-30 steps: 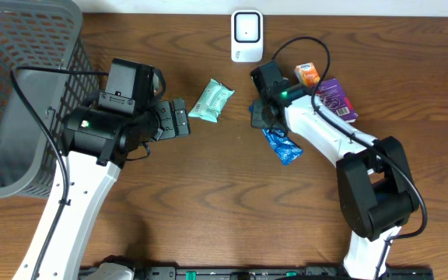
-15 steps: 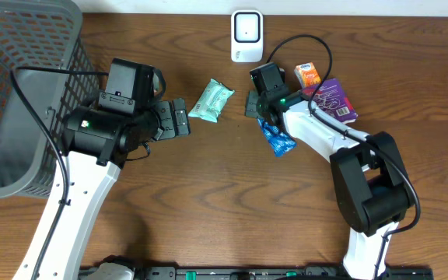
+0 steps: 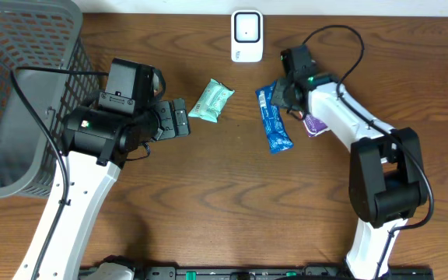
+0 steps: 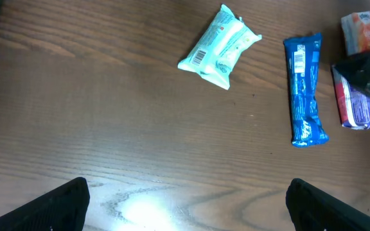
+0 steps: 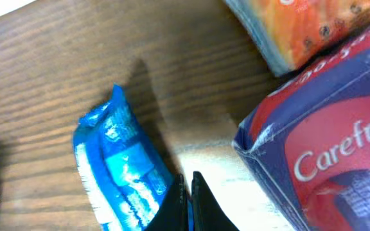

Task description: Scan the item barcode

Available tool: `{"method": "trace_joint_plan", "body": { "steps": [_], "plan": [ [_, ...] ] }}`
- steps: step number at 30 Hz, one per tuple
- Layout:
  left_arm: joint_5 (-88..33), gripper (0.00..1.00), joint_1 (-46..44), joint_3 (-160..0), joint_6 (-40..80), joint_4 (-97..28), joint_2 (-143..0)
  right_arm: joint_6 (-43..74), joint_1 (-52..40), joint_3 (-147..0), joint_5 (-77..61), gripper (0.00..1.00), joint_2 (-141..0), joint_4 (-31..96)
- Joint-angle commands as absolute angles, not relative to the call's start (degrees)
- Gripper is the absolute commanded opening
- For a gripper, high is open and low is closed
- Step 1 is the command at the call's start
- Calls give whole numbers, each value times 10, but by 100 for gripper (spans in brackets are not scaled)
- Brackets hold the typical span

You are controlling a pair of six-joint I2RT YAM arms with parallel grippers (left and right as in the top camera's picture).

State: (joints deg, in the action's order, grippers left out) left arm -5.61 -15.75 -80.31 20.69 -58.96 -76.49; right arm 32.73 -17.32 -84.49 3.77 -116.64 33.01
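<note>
The item, a blue snack bar (image 3: 274,118), lies lengthwise on the wood below the white scanner (image 3: 246,35). Its barcode (image 4: 299,59) faces up in the left wrist view, near the top end of the blue snack bar (image 4: 306,90). My right gripper (image 3: 286,92) sits at the bar's upper right edge. Up close, the right gripper (image 5: 186,192) is shut, with nothing pinched between its tips. To the left, my left gripper (image 3: 179,118) hangs wide open. Only bare table shows between its fingers (image 4: 56,205).
A mint-green packet (image 3: 211,100) lies between the two arms. A purple Carefree pack (image 5: 326,147) and an orange box (image 5: 300,25) sit right of the bar, partly under my right arm. A grey mesh basket (image 3: 22,78) fills the far left.
My right gripper swung from left of the bar to its upper right. The blue bar moved up, straightened and turned barcode side up. The left arm stayed still.
</note>
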Motion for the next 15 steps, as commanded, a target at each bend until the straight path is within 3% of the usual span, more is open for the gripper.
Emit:
{"method": "trace_joint_plan", "body": {
  "steps": [1, 9, 15],
  "plan": [
    [-49, 98, -154, -805, 197, -591, -768, 285, -187, -881, 13, 1, -1166, 357],
    [-49, 98, -154, -805, 197, -591, -768, 254, -229, -880, -3, 5, -1178, 397],
    [-49, 98, -154, -805, 197, -591, -768, 263, -238, -868, 26, 2, -1214, 394]
  ]
}}
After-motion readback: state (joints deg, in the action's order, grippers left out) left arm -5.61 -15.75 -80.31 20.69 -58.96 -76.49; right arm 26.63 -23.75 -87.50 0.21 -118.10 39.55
